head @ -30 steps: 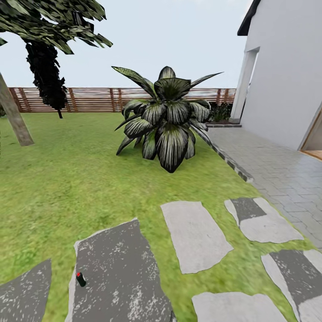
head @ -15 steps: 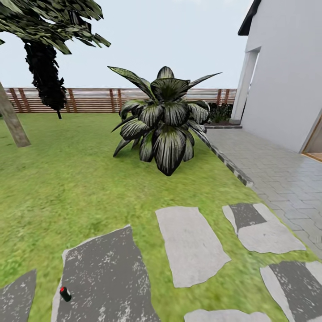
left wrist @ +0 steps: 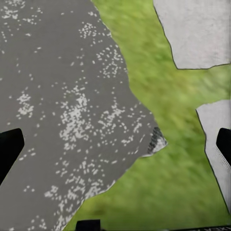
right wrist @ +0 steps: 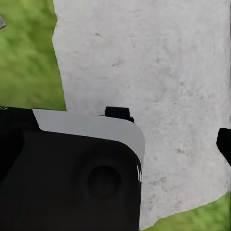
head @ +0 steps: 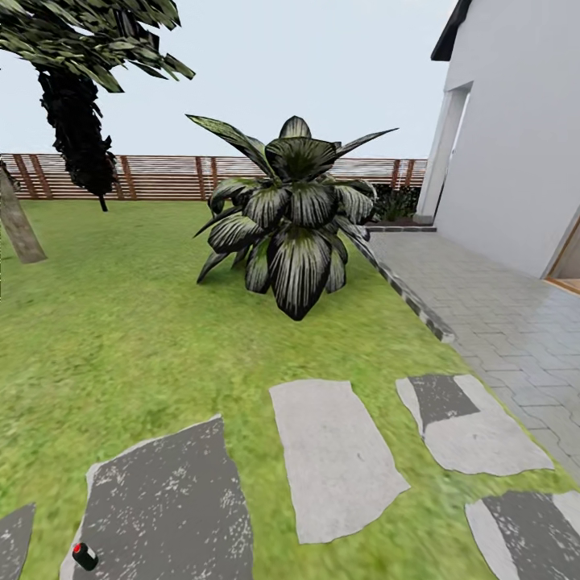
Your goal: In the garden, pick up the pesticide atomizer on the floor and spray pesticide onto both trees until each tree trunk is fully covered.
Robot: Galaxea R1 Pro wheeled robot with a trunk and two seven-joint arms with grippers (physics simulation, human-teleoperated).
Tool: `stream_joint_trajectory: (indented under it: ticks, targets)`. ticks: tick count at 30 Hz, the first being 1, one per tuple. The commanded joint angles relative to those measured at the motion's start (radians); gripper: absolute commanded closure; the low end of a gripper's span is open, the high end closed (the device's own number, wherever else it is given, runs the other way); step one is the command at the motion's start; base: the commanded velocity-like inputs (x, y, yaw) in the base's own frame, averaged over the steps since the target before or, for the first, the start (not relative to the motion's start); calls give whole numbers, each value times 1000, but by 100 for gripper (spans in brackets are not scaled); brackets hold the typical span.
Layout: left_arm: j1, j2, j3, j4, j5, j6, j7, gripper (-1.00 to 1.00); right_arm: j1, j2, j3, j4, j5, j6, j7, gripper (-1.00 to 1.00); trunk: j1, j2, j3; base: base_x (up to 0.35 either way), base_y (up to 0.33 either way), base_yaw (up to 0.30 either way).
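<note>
Camera shifted since a second ago; pesticide atomizer (head: 84,556) now sits lower-left in head view. Left gripper (left wrist: 115,149) fingers wide apart over a dark stepping stone (left wrist: 57,110) and grass (left wrist: 168,183). Right gripper: open. Atomizer lies at that stone's edge; tree trunk (head: 18,221) far left.

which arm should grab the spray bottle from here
Probably the left. The pesticide atomizer lies at the head view's bottom-left corner, on the dark paving slab, the robot's left side.
</note>
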Motion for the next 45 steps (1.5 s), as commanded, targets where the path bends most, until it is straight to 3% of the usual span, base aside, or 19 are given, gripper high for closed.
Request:
stream_joint_trajectory:
  ticks: [1,22,32,40,45]
  targets:
    - [0,0,0,0,0,0,0,-100,0,0,0,0,0,0,0,-100,0,0,0,272,-146,114]
    - [0,-4,-3,10,0,0,1,-100,-1,2,1,0,0,0,0,-100,0,0,-9,183,-250,274]
    - [0,-38,-5,3,3,0,2,-100,0,1,-1,-2,-1,0,0,-100,0,0,-9,146,-271,277]
    - [0,-33,1,-84,2,1,4,-100,0,1,1,11,0,1,1,-100,0,0,-9,208,-261,41]
    - [0,-28,1,-52,2,1,4,-100,0,7,3,27,0,0,2,-100,0,0,-9,244,-235,4]
